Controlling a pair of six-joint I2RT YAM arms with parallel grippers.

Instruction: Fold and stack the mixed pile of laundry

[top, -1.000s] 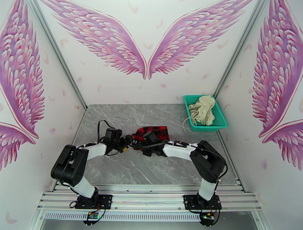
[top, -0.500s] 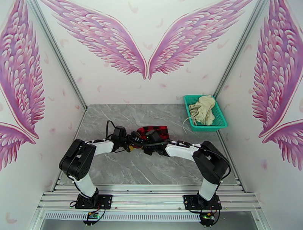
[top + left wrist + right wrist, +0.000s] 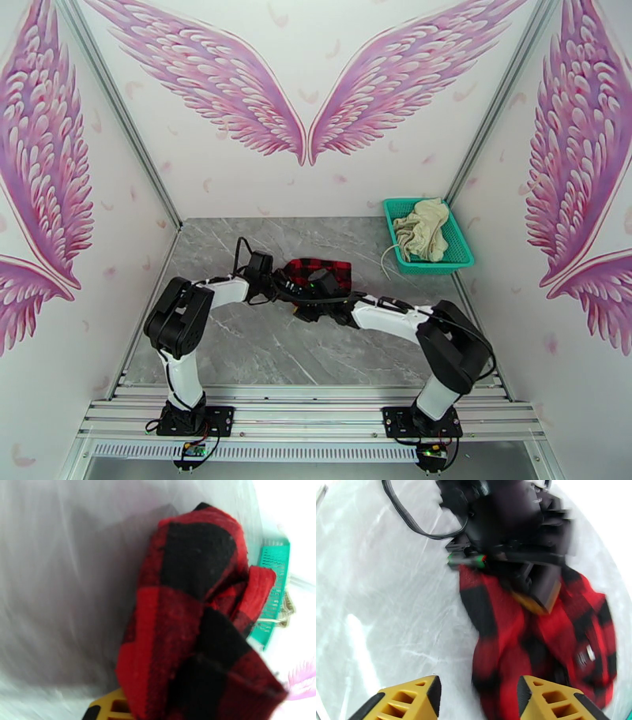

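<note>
The red-and-black check shirt [image 3: 324, 272] lies crumpled in a thick lump at the middle of the grey table [image 3: 300, 355]. The left gripper [image 3: 535, 598] is pinched on its cloth. The right gripper [image 3: 478, 693] hangs just beside it, spread and holding nothing. The cream garment [image 3: 423, 225] sits wrinkled in the teal basket [image 3: 462, 256].

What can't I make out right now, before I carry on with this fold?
1. Left wrist view: the shirt, blurred up close, hides whether the finger below it is clamping.
2. Right wrist view: motion blur; the left gripper covers the shirt's upper edge; the label is unreadable.
3. Top view: the arms cover the shirt's near side; the cloth in the basket is too small to judge.
</note>
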